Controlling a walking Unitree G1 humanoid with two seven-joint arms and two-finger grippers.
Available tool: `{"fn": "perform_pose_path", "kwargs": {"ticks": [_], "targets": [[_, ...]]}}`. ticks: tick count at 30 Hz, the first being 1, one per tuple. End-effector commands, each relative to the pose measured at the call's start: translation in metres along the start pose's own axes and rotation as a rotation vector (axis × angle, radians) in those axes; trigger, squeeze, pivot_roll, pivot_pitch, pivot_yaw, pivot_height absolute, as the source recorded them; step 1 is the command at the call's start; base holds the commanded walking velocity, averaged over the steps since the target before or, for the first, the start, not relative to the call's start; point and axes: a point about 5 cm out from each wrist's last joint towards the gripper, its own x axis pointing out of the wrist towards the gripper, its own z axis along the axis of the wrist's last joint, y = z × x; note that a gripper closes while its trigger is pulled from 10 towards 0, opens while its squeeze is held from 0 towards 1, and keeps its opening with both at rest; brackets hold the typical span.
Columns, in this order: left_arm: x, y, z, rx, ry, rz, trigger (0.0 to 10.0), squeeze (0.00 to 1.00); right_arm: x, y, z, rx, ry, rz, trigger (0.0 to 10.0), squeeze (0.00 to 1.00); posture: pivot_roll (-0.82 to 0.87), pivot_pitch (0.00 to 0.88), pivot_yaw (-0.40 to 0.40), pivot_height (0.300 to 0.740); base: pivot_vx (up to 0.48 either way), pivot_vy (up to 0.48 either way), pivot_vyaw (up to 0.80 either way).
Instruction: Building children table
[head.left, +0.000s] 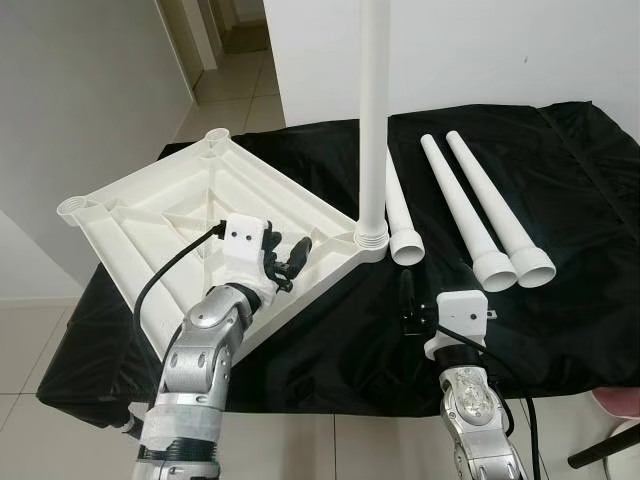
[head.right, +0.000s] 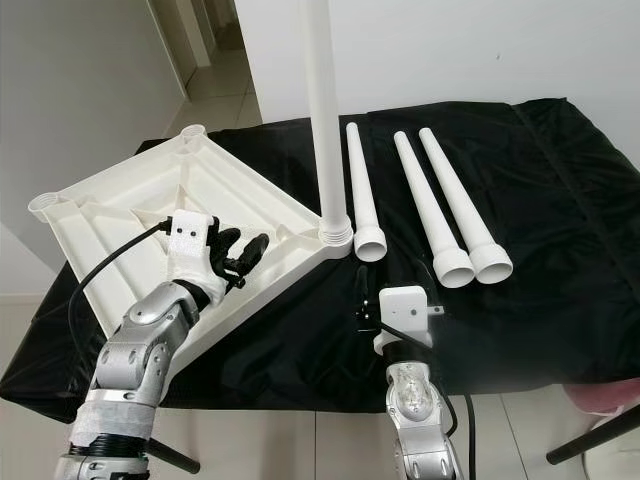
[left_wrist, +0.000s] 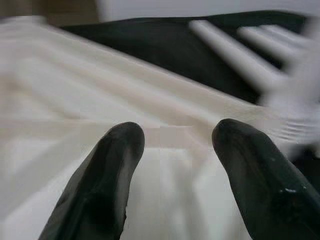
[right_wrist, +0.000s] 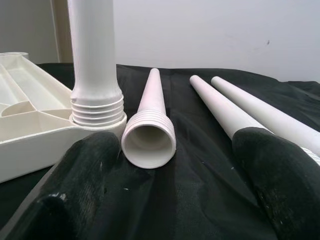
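Left tool (head.left: 283, 262) fingers apart over white tabletop (head.left: 150, 215), frame left. Right tool (right_wrist: 165, 190) fingers apart near loose leg (right_wrist: 150, 135), frame middle.

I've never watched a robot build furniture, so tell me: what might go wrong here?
1. One leg stands upright in the corner of the upside-down tabletop, which overhangs the table edge. If the left gripper, moving over it, presses hard, the top could tip or slide off.
2. Three loose legs lie on the black cloth. The right gripper, jaws open before the nearest leg, could nudge it and set it rolling.
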Motion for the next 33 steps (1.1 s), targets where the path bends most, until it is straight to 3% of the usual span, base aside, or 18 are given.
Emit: {"fn": "perform_pose_path", "kwargs": {"ticks": [1, 20, 33], "targets": [[-0.0004, 0.0116, -0.0065, 0.007, 0.026, 0.121, 10.0, 0.0, 0.0014, 0.0019, 0.0012, 0.01, 0.003, -0.008, 10.0, 0.0, -0.13, 0.029, 0.128, 0.74, 0.0, 0.0, 0.0], [0.0032, 0.0168, -0.0106, 0.021, 0.049, 0.262, 10.0, 0.0, 0.0046, 0.0022, 0.0028, 0.015, -0.004, -0.016, 10.0, 0.0, -0.13, 0.02, 0.122, 0.74, 0.0, 0.0, 0.0], [0.0032, 0.0188, -0.0135, 0.041, 0.061, 0.297, 10.0, 0.0, 0.0057, 0.0026, 0.0033, 0.016, -0.005, -0.016, 10.0, 0.0, -0.12, 0.021, 0.119, 0.74, 0.0, 0.0, 0.0]]}}
